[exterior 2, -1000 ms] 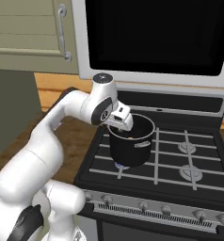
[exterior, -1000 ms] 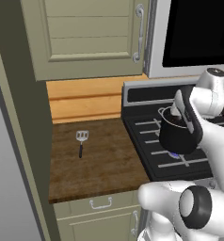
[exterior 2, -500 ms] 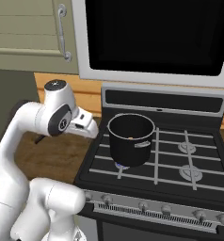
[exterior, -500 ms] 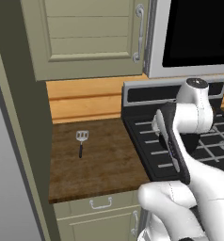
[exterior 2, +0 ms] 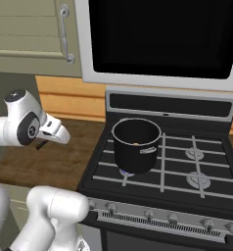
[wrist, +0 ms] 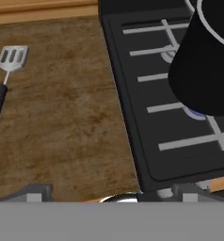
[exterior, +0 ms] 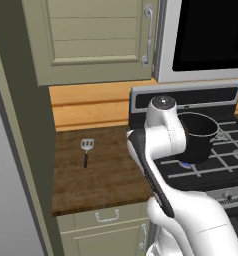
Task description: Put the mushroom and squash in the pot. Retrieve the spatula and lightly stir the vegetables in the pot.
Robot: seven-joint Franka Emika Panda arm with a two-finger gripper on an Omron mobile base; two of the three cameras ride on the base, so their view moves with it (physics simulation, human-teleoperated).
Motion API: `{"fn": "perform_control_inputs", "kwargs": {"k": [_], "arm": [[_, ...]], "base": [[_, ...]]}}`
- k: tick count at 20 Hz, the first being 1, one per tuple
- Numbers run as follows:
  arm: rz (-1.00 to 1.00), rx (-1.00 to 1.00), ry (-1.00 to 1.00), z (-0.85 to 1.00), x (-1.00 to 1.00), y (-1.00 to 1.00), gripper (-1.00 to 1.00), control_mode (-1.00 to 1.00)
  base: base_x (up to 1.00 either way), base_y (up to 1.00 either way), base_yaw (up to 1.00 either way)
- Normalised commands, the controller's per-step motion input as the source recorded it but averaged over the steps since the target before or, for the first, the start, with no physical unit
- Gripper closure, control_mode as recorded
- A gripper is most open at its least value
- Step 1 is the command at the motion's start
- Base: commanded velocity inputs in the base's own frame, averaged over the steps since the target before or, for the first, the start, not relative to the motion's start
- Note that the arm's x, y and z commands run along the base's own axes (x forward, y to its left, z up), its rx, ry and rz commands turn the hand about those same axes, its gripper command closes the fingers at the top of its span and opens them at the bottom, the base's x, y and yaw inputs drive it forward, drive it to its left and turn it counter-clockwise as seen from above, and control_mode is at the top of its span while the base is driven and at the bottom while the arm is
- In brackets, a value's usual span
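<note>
Jaws: spread fully wide, nothing held
Gripper (wrist: pixel 111 200): now over the wooden counter (exterior: pixel 106 175) by the stove's left edge
Change: arm swung left, away from above the pot (exterior 2: pixel 136 145) toward the counter
Pot: on front-left burner; orange fleck inside, prob. the squash (exterior 2: pixel 136 144); mushroom not discernible
Spatula (exterior: pixel 86 151): flat on counter, well left of gripper, untouched
Meaning: veg loading looks done; spatula fetch starting

One spatula (exterior: pixel 85 151) lies near the worktop's (exterior: pixel 106 175) back left corner; one black pot (exterior 2: pixel 135 145) stands on the stove's (exterior 2: pixel 197 196) front left burner.
</note>
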Motion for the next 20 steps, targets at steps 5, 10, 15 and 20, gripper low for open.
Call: {"fn": "perform_control_inputs", "kwargs": {"k": [5, 10, 15, 20], "arm": [[-0.04, 0.0, 0.01, -0.26, 0.13, 0.96, -1.0, -1.0], [0.0, 0.0, -0.05, -0.3, -0.14, 0.64, -1.0, -1.0], [0.0, 0.0, -0.01, -0.14, 0.11, 0.33, -1.0, -1.0], [0.0, 0.0, 0.0, -0.24, 0.3, 0.29, -1.0, -1.0]], "base": [[0.0, 0.0, 0.0], [0.0, 0.0, 0.0], [0.0, 0.0, 0.0], [0.0, 0.0, 0.0]]}}
